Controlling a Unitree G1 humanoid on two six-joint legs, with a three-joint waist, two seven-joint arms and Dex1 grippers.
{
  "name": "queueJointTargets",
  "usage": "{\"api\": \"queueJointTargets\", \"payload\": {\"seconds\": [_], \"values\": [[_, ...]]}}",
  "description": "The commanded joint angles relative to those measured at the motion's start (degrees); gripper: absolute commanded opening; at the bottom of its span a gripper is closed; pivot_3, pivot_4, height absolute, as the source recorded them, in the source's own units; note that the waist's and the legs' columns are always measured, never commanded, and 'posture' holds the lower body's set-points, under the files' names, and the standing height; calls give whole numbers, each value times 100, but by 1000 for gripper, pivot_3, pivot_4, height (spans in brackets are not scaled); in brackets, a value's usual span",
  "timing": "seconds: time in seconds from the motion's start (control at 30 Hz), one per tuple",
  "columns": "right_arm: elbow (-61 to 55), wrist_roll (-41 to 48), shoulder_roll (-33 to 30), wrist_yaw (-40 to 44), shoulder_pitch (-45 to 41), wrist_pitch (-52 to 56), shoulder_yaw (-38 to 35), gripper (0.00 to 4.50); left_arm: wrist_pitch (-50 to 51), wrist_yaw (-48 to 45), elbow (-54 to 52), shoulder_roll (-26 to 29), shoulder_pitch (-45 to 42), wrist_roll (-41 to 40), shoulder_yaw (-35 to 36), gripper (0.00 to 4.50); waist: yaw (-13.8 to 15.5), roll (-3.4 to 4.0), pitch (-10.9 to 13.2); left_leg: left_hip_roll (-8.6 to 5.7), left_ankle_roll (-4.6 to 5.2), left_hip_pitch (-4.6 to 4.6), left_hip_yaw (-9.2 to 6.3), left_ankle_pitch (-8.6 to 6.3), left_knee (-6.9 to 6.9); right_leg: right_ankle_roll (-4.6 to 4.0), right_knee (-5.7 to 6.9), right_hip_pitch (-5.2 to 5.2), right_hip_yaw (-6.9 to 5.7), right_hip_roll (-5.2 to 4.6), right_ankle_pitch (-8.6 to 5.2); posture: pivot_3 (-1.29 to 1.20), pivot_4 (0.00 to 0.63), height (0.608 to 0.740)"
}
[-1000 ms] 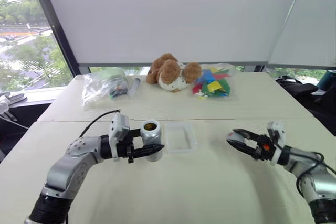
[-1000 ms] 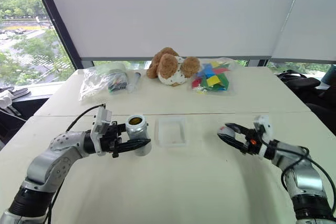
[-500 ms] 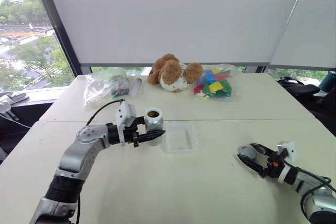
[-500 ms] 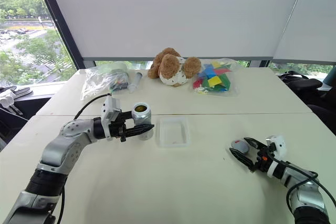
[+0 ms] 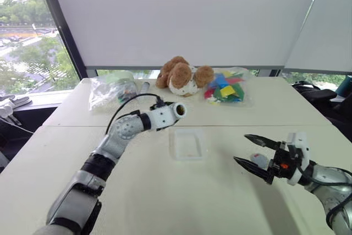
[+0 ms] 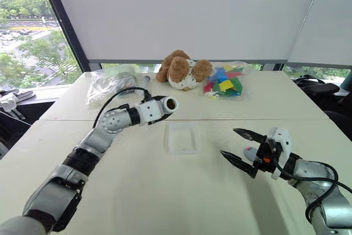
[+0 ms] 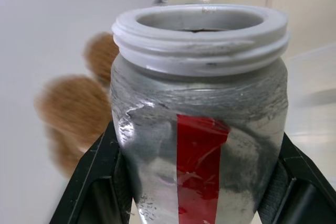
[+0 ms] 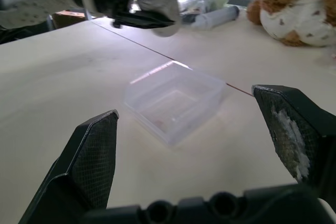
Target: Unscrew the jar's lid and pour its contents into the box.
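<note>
On a pale table [image 5: 165,191] by windows, left gripper [image 5: 168,115] clasps the jar [image 5: 177,110]; right gripper [image 5: 254,151] gapes.

An office-like test room: two plain cream tables [image 5: 165,202] pushed together below tall windows with white roller blinds [image 5: 181,15]. At ten o'clock, trees and a street [image 5: 25,48] show through the glass. Along the far edge at twelve o'clock sit practice props: a teddy bear [image 5: 181,76] and bagged coloured pieces [image 5: 225,87].
</note>
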Motion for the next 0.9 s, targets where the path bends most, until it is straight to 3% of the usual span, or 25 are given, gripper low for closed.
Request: {"api": "queueJointTargets", "payload": {"seconds": [0.03,0.23,0.37,0.43,0.57,0.9], "values": [[-289,119,46,-111,28,86,-32,4450,-885,1810,597,137,-417,1443,-463,2217,7,0,0,0,0,0,-1,0,0,1,1,0,-1,0,0,0,150,740],[-341,91,106,-188,129,94,-16,4450,-769,4871,1045,380,-995,4048,-1799,2217,9,-16,9,-12,2,-7,-1,-1,1,16,0,-1,-4,-5,3,0,150,740],[-424,85,176,-293,137,120,52,4450,345,6612,1454,267,-1333,5661,-2836,2217,6,-18,10,-13,2,-7,0,-1,2,25,5,0,-4,-6,2,0,150,740],[-474,88,214,-348,120,152,86,4450,887,7040,1841,104,-1451,6097,-3186,2217,-7,-19,11,-14,2,-5,2,-1,2,45,7,0,-6,-6,-11,0,150,740],[-537,97,249,-421,55,222,146,4450,2190,7947,2442,-192,-1573,6659,-3589,2217,-3,-21,12,-13,3,-6,2,-1,3,51,13,-4,-8,-5,-14,0,150,740],[-587,136,401,-580,-88,344,361,4450,2493,8395,3180,-515,-1866,6732,-4127,2217,-3,-30,17,-15,2,-11,1,-1,2,47,14,-8,-9,-8,-11,0,150,740]]}}
